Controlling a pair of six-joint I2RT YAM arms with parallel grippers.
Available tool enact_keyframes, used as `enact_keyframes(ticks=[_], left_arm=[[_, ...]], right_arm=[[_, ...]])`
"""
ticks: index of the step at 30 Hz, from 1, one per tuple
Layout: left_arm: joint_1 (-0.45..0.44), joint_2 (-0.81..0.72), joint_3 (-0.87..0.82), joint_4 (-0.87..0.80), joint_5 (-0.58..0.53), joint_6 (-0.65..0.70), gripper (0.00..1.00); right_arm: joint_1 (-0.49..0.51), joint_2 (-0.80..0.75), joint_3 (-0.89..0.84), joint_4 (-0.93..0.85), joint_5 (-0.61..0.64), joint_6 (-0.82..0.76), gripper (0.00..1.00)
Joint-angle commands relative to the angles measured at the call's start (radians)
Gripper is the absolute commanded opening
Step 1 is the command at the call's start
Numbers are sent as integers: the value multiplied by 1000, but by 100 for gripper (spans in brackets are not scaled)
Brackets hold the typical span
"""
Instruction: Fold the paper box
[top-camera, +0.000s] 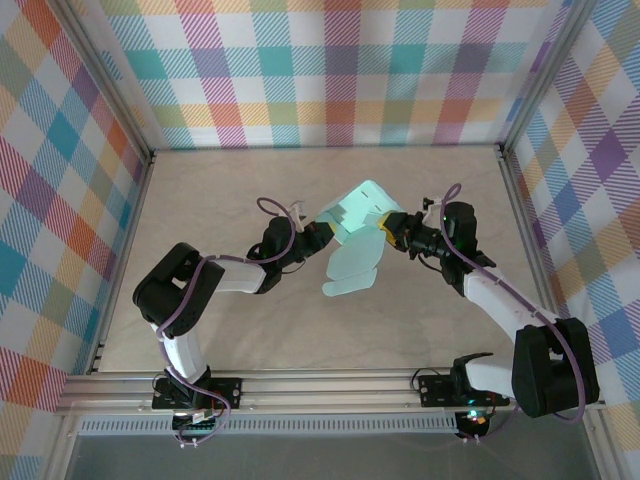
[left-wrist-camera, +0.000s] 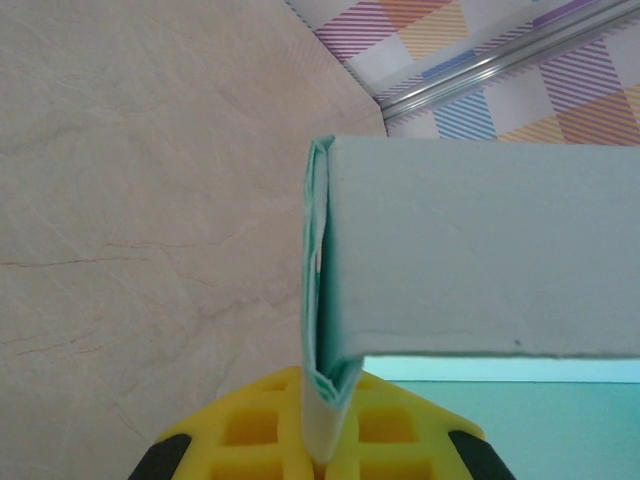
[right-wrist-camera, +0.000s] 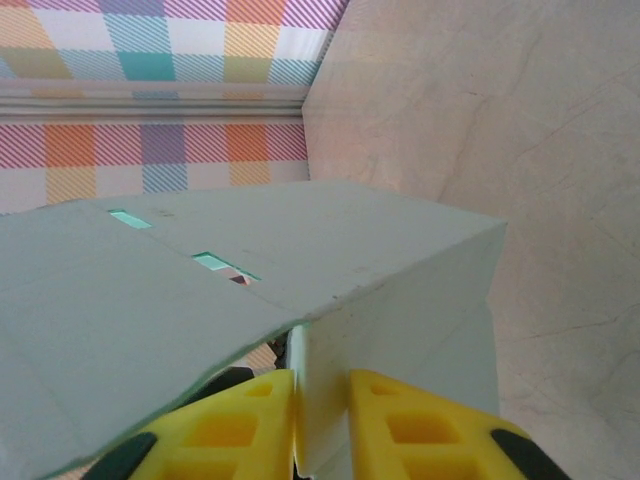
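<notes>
Mid-table between the arms, the paper box (top-camera: 352, 212) looks roughly half folded, with the left gripper (top-camera: 322, 236) and right gripper (top-camera: 390, 227) each pinching a wall and the scalloped flap (top-camera: 352, 272) hanging near, untucked.

Both end effectors (top-camera: 325, 235) (top-camera: 388, 228) grip the paper box (top-camera: 354, 212).

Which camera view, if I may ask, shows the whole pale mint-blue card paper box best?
Top external: the pale mint-blue card paper box appears nearly whole, scalloped flap included. Left wrist shows a close folded edge; right wrist, a slotted panel.
</notes>
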Motion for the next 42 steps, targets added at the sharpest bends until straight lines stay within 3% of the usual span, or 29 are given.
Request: enact_keyframes(ticks=[1,5,9,10,13,15,17,22,26,31,36,42], left_arm=[[2,-26,-4,39,0,6,0],[2,-25,-4,36,0,7,0],[2,-27,-4,31,-4,10,0],[2,-28,-3,30,-4,10,0],[2,-29,-3,29,-3,10,0],[3,-31,-6,28,-5,11,0],[2,-34,-8,28,-8,12,0],[4,-44,-16,14,-30,28,0],[33,-79,-42,-22,-66,67,0],[41,-141,-51,-127,-189,240,0],[40,-182,-39,-235,-329,376,0],[42,-190,-30,-251,-397,454,0]], right_arm=[[-2,2,22,-5,-11,-6,13],[-3,5,19,4,-11,-1,7],[-2,-2,23,0,-7,-1,23],[-2,-2,22,1,-5,-3,23],[-2,-7,21,-1,0,-9,8],[-2,-8,22,-6,0,-12,6],[-2,-15,24,-9,1,-13,13],[-2,-71,60,-146,62,-103,53],[-2,-168,121,-349,183,-257,66],[-2,-212,274,-584,248,-461,71],[18,-122,498,-822,275,-585,71],[162,49,782,-999,410,-698,68]])
